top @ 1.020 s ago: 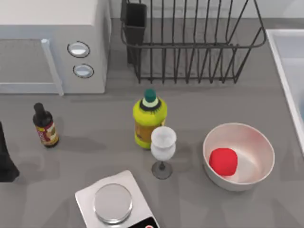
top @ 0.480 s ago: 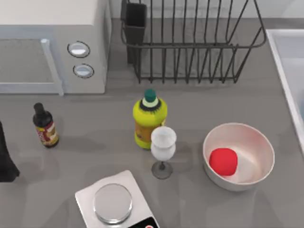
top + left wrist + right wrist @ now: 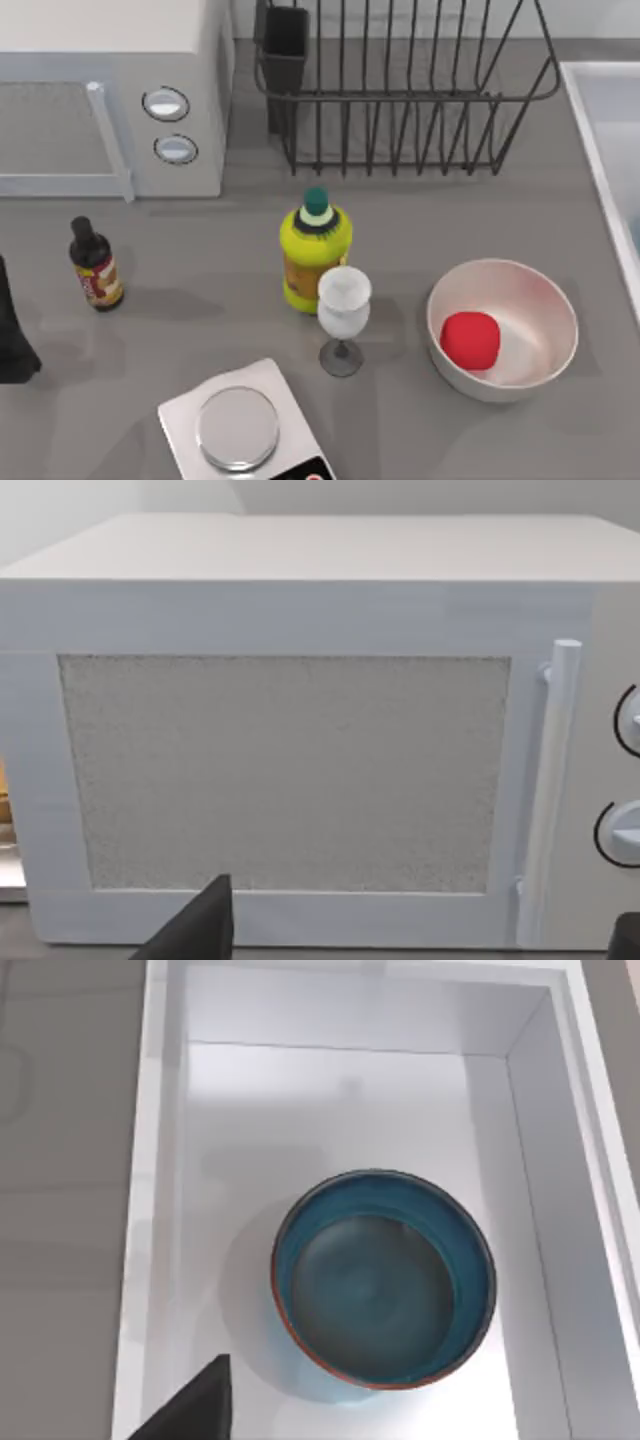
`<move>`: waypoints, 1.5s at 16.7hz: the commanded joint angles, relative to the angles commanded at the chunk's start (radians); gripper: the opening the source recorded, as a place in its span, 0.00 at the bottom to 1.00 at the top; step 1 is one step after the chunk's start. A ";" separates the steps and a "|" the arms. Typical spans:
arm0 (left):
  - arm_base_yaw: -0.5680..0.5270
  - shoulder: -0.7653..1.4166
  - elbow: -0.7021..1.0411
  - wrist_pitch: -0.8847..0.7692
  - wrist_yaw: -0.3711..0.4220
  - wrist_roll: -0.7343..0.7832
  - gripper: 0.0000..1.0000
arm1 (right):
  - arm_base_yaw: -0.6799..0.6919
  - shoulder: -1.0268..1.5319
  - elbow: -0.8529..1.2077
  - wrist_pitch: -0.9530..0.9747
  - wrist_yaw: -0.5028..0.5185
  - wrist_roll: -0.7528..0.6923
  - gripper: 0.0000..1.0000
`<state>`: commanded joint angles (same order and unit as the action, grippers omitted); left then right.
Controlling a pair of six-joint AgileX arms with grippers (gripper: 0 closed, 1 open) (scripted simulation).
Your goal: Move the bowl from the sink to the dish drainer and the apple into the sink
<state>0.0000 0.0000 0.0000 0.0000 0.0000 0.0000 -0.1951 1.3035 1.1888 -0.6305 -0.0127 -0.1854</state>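
The teal-blue bowl (image 3: 383, 1278) with its orange-red rim line sits upright on the floor of the white sink (image 3: 160, 1160). My right gripper (image 3: 420, 1430) hovers above it, open, with one dark finger (image 3: 200, 1405) showing over the sink's floor and nothing held. The sink's rim (image 3: 600, 130) runs along the table's right edge. The red apple (image 3: 470, 340) lies inside a larger white bowl (image 3: 545, 300) at the front right. The black wire dish drainer (image 3: 400, 100) stands at the back. My left gripper (image 3: 415, 945) is open, facing the microwave (image 3: 300, 780).
A microwave (image 3: 110, 100) fills the back left. A yellow bottle (image 3: 315, 255) and a wine glass (image 3: 343, 315) stand mid-table. A small dark bottle (image 3: 96, 265) is at the left, near my left arm (image 3: 12, 330). A scale (image 3: 240, 430) sits at the front.
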 joint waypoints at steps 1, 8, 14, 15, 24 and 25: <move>0.000 0.000 0.000 0.000 0.000 0.000 1.00 | -0.016 0.106 0.097 -0.052 -0.001 -0.015 1.00; 0.000 0.000 0.000 0.000 0.000 0.000 1.00 | -0.120 0.792 0.723 -0.389 -0.009 -0.111 1.00; 0.000 0.000 0.000 0.000 0.000 0.000 1.00 | -0.178 1.181 1.076 -0.579 -0.014 -0.163 1.00; 0.000 0.000 0.000 0.000 0.000 0.000 1.00 | -0.184 1.218 1.110 -0.597 -0.015 -0.168 1.00; 0.000 0.000 0.000 0.000 0.000 0.000 1.00 | -0.186 1.274 1.140 -0.601 -0.015 -0.172 1.00; 0.000 0.000 0.000 0.000 0.000 0.000 1.00 | -0.187 1.287 1.128 -0.577 -0.014 -0.170 1.00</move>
<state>0.0000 0.0000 0.0000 0.0000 0.0000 0.0000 -0.3818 2.5904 2.3167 -1.2074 -0.0271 -0.3558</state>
